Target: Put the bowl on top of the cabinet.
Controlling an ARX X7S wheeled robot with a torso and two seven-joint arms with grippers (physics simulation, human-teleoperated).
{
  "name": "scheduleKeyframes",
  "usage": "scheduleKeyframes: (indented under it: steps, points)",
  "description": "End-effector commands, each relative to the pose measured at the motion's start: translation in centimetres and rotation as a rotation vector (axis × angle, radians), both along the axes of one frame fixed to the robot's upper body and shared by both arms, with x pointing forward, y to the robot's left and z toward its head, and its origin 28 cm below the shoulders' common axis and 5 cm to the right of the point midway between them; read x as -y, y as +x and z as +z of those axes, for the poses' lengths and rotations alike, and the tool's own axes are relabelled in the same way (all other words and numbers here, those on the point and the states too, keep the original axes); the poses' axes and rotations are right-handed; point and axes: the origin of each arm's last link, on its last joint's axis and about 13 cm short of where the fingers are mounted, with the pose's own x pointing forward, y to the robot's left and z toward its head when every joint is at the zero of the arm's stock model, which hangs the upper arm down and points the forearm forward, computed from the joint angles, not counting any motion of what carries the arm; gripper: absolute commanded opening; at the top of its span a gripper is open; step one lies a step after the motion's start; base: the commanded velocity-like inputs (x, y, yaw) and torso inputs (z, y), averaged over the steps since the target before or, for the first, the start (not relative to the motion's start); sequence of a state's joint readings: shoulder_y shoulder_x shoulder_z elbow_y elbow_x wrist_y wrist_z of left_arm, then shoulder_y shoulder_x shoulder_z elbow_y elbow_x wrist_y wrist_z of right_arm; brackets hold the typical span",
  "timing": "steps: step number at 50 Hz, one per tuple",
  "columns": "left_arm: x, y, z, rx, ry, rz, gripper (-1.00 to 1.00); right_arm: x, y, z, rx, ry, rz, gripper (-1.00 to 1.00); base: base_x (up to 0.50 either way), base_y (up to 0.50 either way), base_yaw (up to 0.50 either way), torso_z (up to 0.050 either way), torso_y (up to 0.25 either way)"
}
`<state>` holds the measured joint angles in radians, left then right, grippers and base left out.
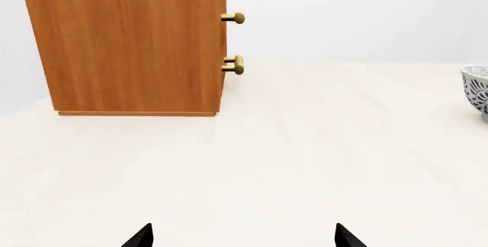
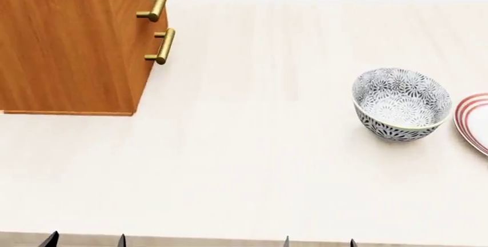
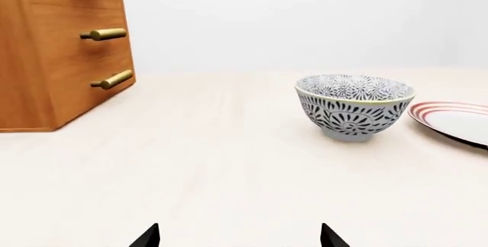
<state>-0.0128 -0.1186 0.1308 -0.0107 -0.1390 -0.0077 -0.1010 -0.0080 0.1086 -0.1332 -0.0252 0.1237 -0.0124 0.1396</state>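
Observation:
The bowl [image 2: 400, 105], white with a dense dark floral pattern, stands upright on the pale table at the right; it also shows in the right wrist view [image 3: 354, 106] and at the edge of the left wrist view [image 1: 477, 90]. The orange-brown cabinet [image 2: 72, 41] with brass handles [image 2: 160, 46] stands at the far left, its top out of view. My left gripper [image 2: 86, 240] and right gripper [image 2: 319, 242] sit at the table's near edge, only their dark fingertips showing. Both are open with nothing between the tips, far short of the bowl.
A flat white plate with red rings [image 2: 476, 122] lies just right of the bowl, close to it. The light wooden table [image 2: 252, 161] stretches between cabinet and bowl. A plain white wall stands behind.

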Motion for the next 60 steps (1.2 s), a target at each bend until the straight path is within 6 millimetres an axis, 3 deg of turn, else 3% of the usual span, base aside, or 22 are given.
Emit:
scheduleKeyframes:
  steps: [1, 8, 25, 38, 52, 60]
  points:
    - [0.1, 0.0, 0.0, 0.0, -0.007, -0.002, 1.0, 0.1, 0.0, 0.1, -0.026, 0.021, 0.018, 1.0, 0.0, 0.0, 0.0, 0.0, 0.0]
    - [0.0, 0.0, 0.0, -0.003, -0.01, -0.005, 1.0, 0.1, 0.0, 0.3, -0.027, 0.075, 0.037, 1.0, 0.04, 0.0, 0.0, 0.0, 0.0]
    - [0.0, -0.1, 0.1, 0.005, -0.009, -0.007, 1.0, 0.1, -0.2, 0.4, -0.019, 0.074, 0.027, 1.0, 0.45, 0.0, 0.0, 0.0, 0.0]
    - [0.0, -0.4, 0.1, 0.04, 0.008, -0.022, 1.0, 0.0, -0.6, 0.5, -0.002, 0.06, 0.038, 1.0, 0.0, 0.0, 0.0, 0.002, 0.0]
    - [0.7, -3.3, 1.9, 0.136, 0.046, -0.046, 1.0, -0.2, -5.3, 3.0, 0.174, 0.021, 0.035, 1.0, 0.0, 0.0, 0.0, 0.05, 0.0]
    - [0.8, -3.7, 2.1, 0.151, 0.049, -0.046, 1.0, -0.2, -5.8, 3.2, 0.191, 0.025, 0.037, 1.0, 0.0, 0.0, 0.0, 0.05, 0.0]
